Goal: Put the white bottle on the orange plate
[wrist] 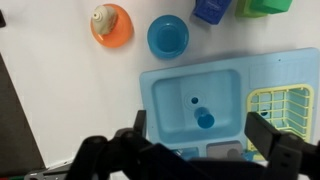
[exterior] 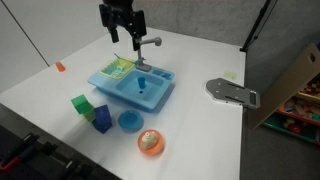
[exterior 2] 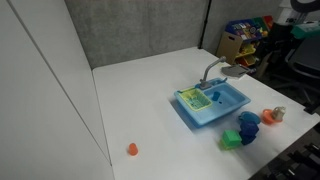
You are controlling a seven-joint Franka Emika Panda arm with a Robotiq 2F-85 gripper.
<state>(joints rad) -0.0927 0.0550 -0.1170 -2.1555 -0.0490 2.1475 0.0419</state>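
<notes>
The white bottle (wrist: 103,17) is a small cream piece that lies on the orange plate (wrist: 120,33) at the top left of the wrist view. In both exterior views the bottle (exterior: 150,140) (exterior 2: 278,112) rests on the plate (exterior: 141,148) (exterior 2: 270,118) near the table's edge. My gripper (exterior: 123,35) hangs open and empty above the blue toy sink (exterior: 150,95), well away from the plate. In the wrist view its two dark fingers (wrist: 200,128) straddle the sink basin.
A round blue dish (wrist: 167,36) (exterior: 130,121) sits beside the plate. Green (exterior: 80,103) and blue (exterior: 102,118) blocks stand near it. A small blue piece (wrist: 205,119) lies in the sink basin, next to a yellow-green rack (wrist: 275,105). A grey metal part (exterior: 232,91) lies near the table edge.
</notes>
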